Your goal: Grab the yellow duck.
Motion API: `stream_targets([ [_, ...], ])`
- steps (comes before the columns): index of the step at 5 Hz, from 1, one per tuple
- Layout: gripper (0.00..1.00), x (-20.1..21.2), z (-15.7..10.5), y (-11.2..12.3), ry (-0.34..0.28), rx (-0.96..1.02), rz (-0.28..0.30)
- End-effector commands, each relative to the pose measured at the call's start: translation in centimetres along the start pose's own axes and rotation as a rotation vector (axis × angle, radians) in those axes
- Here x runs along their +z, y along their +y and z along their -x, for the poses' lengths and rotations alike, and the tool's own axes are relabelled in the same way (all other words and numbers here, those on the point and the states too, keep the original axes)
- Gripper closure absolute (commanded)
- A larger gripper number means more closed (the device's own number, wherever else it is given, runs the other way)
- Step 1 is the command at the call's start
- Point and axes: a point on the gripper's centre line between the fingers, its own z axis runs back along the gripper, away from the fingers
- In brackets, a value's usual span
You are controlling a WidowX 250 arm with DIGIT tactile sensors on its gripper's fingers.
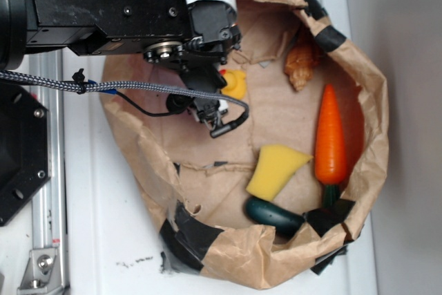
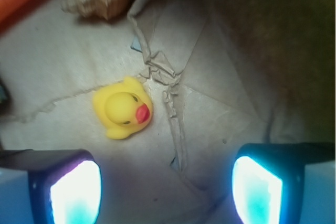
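Clearly unfinished: the gripper [image 2: 167, 184] hangs wide open and empty above the yellow duck [image 2: 123, 108]; descent and closing remain.

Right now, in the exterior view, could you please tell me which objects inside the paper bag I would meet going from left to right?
Yellow duck → yellow sponge → brown shell-like object → orange carrot. The dark green item under the sponge overlaps it, so I left it out.
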Motion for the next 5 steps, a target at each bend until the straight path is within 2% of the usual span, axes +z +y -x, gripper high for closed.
stream_targets([
  [1,0.00,0.3,-0.9,1.1,0.003,0.014,0.010],
  [2,0.00,-0.3,-1.4,0.4,-0.003,0.016,0.003],
  [3,0.00,-0.1,-1.7,-1.3,-0.022,0.017,0.084],
  [4,0.00,-0.3,-2.3,-2.1,-0.064,0.055,0.082],
  [5,0.00,-1.1,-2.3,-2.8,-0.069,0.097,0.069],
])
